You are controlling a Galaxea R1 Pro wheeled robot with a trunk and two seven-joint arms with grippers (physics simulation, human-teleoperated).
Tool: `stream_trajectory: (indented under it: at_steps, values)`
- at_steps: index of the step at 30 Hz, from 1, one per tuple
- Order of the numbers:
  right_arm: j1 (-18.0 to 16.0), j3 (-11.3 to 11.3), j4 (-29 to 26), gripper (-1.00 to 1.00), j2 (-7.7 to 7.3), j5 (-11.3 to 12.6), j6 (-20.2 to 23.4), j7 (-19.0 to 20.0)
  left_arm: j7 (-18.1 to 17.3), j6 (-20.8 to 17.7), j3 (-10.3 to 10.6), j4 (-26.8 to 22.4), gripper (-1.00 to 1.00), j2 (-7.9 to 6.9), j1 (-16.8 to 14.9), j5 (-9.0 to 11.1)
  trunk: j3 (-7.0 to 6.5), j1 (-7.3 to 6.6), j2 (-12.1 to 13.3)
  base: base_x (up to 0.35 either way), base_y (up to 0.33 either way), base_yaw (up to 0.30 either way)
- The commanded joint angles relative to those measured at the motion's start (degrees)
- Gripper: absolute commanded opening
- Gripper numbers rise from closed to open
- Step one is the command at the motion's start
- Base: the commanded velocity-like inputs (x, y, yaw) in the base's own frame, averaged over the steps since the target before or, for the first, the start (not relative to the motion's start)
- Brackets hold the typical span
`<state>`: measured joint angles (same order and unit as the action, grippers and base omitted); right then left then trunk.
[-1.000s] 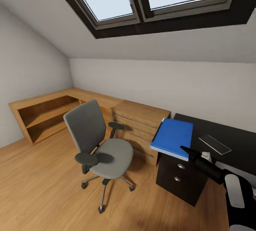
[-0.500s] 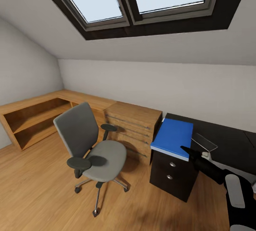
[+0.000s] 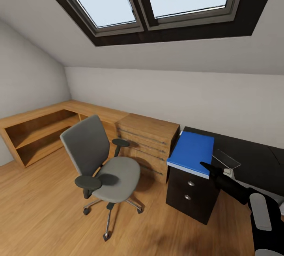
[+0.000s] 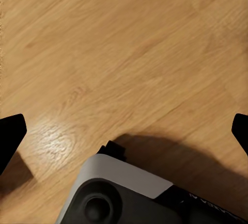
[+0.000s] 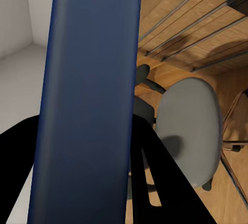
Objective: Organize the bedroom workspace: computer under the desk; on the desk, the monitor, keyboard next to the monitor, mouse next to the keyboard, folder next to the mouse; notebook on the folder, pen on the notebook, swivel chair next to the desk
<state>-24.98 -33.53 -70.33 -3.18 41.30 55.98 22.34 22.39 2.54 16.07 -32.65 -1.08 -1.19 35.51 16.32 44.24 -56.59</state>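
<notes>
My right gripper (image 3: 206, 166) grasps the blue folder (image 3: 192, 150), holding it over the near left end of the black desk (image 3: 252, 157). My left gripper (image 4: 124, 131) hangs spread wide above the wood floor (image 4: 119, 53). Left of the desk stands the swivel chair (image 3: 103, 161), apart from it.
</notes>
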Motion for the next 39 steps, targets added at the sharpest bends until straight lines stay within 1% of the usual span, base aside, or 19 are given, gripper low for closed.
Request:
stream_trajectory:
  at_steps: [1,7,23,24,25,29,31,32,39]
  values:
    - [-0.07,-0.13,0.0,-1.0,0.02,-0.52,0.26,0.51,0.43,0.28,0.48,-0.05,1.0,-0.08,-0.04,0.6,-0.11,-0.22,0.36,0.0,0.0,-0.015]
    - [-0.06,-0.13,0.01,-1.0,0.02,-0.52,0.19,0.51,0.46,0.37,0.45,-0.04,1.0,-0.02,-0.04,0.63,-1.19,-1.54,2.77,0.0,0.0,-0.16]
    - [-0.07,-0.13,1.35,-1.0,0.02,-0.6,0.18,0.43,0.46,1.86,0.45,-0.04,1.0,0.03,-0.04,0.7,-4.06,-5.05,9.19,0.0,0.0,-0.261]
    - [-0.05,-0.13,1.59,-1.0,0.02,-0.57,0.14,0.43,0.46,2.15,0.42,-0.04,1.0,0.03,-0.04,0.7,-4.24,-5.27,9.59,0.0,0.0,-0.268]
    - [-0.06,-0.13,1.8,-1.0,0.02,-0.59,0.11,0.43,0.46,3.4,0.38,-0.04,1.0,0.03,-0.04,0.7,-4.42,-5.49,9.99,0.0,0.0,-0.268]
    - [-0.07,-0.13,1.96,-1.0,0.13,-0.65,0.03,0.39,0.46,6.2,0.36,-0.04,1.0,0.03,-0.04,0.7,-5.14,-6.37,11.59,0.0,0.0,-0.268]
    - [-0.07,-0.13,1.99,-1.0,0.16,-0.67,-0.44,0.41,0.46,6.31,0.36,-0.04,1.0,0.03,-0.04,0.7,-5.5,-6.81,12.4,0.0,0.0,-0.268]
    - [-0.07,-0.13,2.07,-1.0,0.19,-0.68,-1.38,0.42,0.46,6.39,0.42,-0.04,1.0,0.03,-0.04,0.7,-5.68,-7.03,12.8,0.0,0.0,-0.268]
    - [-0.07,-0.13,3.26,-1.0,0.26,-0.74,-2.09,0.42,0.46,6.42,0.39,-0.04,1.0,0.03,-0.04,0.57,-6.93,-8.57,15.6,0.0,0.0,-0.28]
